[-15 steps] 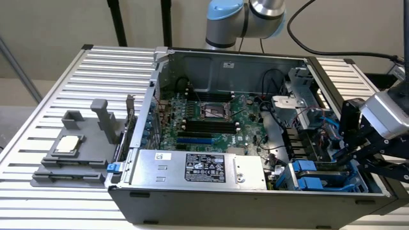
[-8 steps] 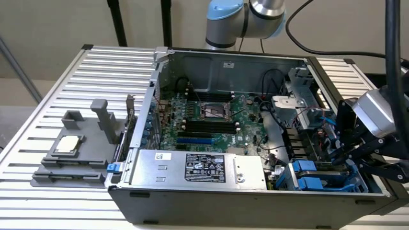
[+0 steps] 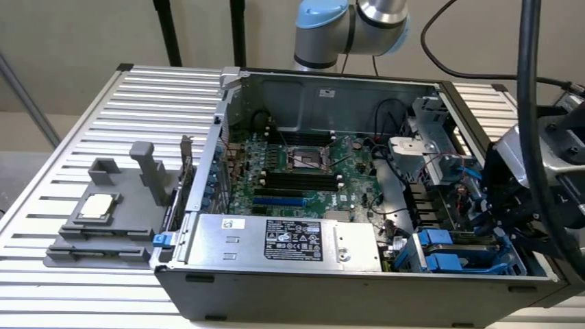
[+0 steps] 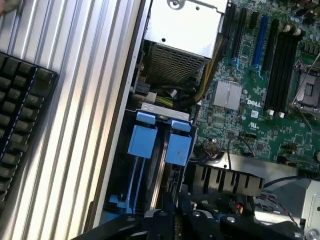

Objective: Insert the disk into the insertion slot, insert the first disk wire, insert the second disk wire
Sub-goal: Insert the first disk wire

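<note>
The insertion slot is the grey bay with blue rails in the open computer case's near corner, at the exterior view's right. The disk's blue carrier tabs stand in that bay, and a thin grey edge of the disk shows between them. Its label is hidden. My gripper hangs just above the bay's far end. In the wrist view its dark fingers are shut close over the carrier's end. I cannot see anything between them. Thin blue and red wires run behind the bay.
A silver power supply box with a black label lies along the case's front wall, with the green motherboard behind it. A grey fixture sits on the ribbed table. A thick black cable hangs by the arm. A keyboard lies beside the case.
</note>
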### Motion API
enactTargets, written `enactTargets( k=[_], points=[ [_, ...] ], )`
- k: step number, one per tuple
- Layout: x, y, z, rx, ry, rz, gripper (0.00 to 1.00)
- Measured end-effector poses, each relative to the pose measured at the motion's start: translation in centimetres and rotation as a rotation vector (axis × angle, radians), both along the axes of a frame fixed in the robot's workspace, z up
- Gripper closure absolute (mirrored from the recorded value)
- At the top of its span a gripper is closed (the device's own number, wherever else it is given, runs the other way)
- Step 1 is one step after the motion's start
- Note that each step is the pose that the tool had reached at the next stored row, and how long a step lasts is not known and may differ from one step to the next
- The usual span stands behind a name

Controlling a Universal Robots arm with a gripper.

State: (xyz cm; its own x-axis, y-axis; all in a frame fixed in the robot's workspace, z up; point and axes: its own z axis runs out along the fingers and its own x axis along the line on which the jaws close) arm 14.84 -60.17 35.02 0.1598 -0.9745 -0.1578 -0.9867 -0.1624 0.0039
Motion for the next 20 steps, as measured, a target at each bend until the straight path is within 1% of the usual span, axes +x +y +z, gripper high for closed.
enactTargets(
  k=[6, 8, 11, 16, 17, 18, 19, 20],
  points=[
    [0.00, 0.00, -0.16, -0.0001, 0.0010, -0.105, 0.84],
    [-0.01, 0.00, -0.20, -0.0002, 0.0013, -0.131, 0.84],
    [-0.13, -0.01, -0.25, 0.0001, 0.0031, -0.153, 0.84],
    [-0.57, 0.00, -0.25, -0.0015, 0.0085, -0.165, 0.84],
    [-0.64, 0.00, -0.25, -0.0031, 0.0088, -0.167, 0.84],
    [-0.68, 0.00, -0.25, -0.0067, 0.0086, -0.169, 0.84],
    [-0.72, 0.00, -0.26, -0.0122, 0.0082, -0.170, 0.84],
    [-0.74, 0.00, -0.26, -0.0218, 0.0074, -0.170, 0.84]
  ],
)
